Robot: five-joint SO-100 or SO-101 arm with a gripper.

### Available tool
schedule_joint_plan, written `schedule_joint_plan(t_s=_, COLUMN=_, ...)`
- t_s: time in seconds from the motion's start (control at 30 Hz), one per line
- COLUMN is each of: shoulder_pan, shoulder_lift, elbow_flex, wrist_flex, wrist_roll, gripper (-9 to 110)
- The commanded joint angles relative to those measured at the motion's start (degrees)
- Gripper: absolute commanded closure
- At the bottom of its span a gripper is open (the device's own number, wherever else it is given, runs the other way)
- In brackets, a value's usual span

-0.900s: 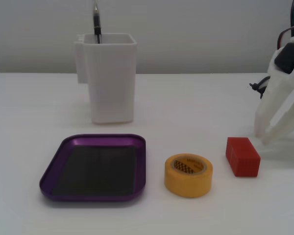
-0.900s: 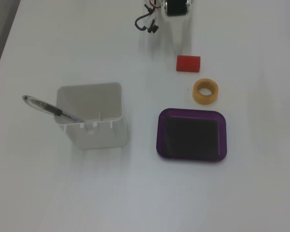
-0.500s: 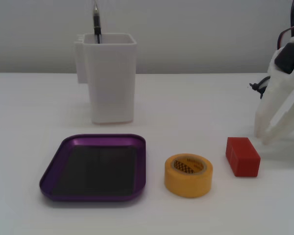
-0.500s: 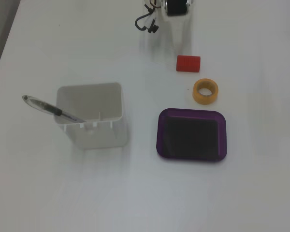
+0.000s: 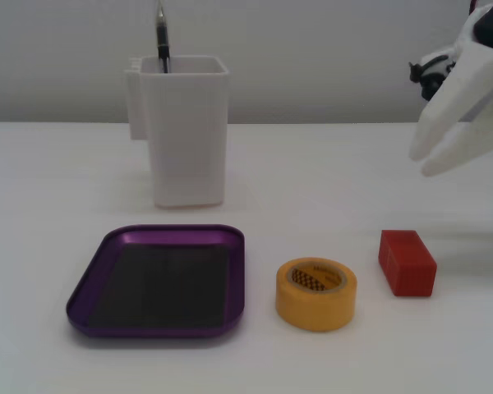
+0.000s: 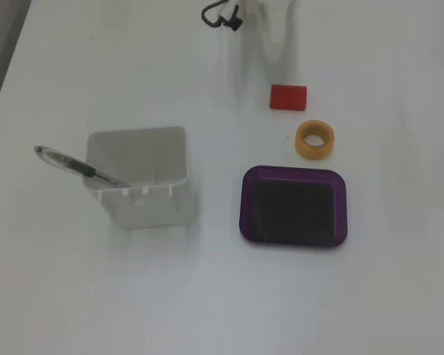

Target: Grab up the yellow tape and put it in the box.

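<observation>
The yellow tape (image 5: 315, 293) lies flat on the white table, hollow core up, just right of the purple box (image 5: 237, 279) in a fixed view; it also shows in the other fixed view (image 6: 314, 139), above the box (image 6: 246, 205). The box has a dark flat bottom and holds nothing. My white gripper (image 5: 421, 162) hangs in the air at the upper right of a fixed view, well above and behind the tape, with its fingers a little apart and nothing between them.
A red block (image 5: 407, 263) lies right of the tape, also seen in the other fixed view (image 6: 288, 96). A tall white container (image 5: 185, 131) with a pen (image 6: 78, 168) in it stands behind the box. A black cable (image 6: 222, 15) shows at the top edge.
</observation>
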Motion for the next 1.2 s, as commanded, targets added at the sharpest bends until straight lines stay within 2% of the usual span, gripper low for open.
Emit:
schedule_joint_plan(t_s=0.0, shoulder_pan=0.3, shoulder_lift=-10.2, elbow_flex=-6.2, wrist_flex=-0.5, wrist_roll=-2.0, gripper=95)
schedule_joint_plan(t_s=0.33, shoulder_pan=-4.5, shoulder_lift=-60.7, elbow_flex=-38.6, wrist_flex=0.1, wrist_roll=-2.6, gripper=89)
schedule_joint_plan(t_s=0.53, shoulder_pan=-10.9, shoulder_lift=-81.4, elbow_flex=-50.8, wrist_flex=-0.4, wrist_roll=-2.3, gripper=89)
schedule_joint_plan(t_s=0.73, shoulder_pan=-12.0, shoulder_lift=-91.0, elbow_flex=-55.7, wrist_flex=-1.2, wrist_roll=-2.2, gripper=89)
schedule_joint_plan(t_s=1.17, shoulder_pan=-11.5, shoulder_lift=-96.9, elbow_flex=-55.5, wrist_flex=-9.2, wrist_roll=-2.5, gripper=90)
